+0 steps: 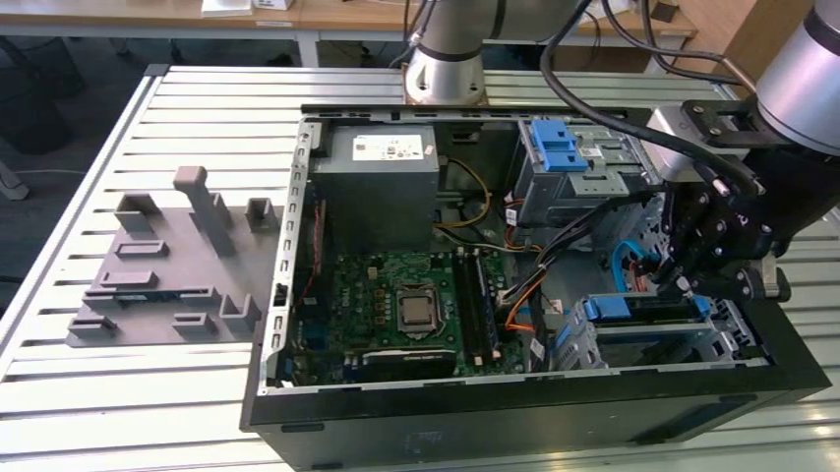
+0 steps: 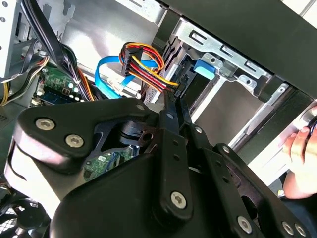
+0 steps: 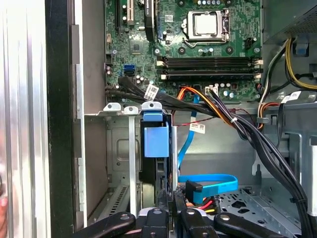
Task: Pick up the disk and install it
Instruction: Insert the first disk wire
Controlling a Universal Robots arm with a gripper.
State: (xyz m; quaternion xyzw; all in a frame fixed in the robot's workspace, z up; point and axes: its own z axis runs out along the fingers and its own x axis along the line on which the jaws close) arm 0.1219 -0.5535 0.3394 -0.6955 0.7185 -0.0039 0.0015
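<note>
1. The black robot hand [image 1: 709, 258] hangs at the exterior view's right, inside the open black computer case [image 1: 525, 413].
2. Its grip is almost closed; whether on anything I cannot tell.
3. The blue-framed silver disk [image 1: 639, 310] sits in the lower-right drive bay, just beneath the hand.

The exterior view looks down from above on the open computer case [image 1: 525, 393]; both wrist views sit close inside it, sharing the blue cable [image 2: 106, 79] [image 3: 208, 181].
</note>
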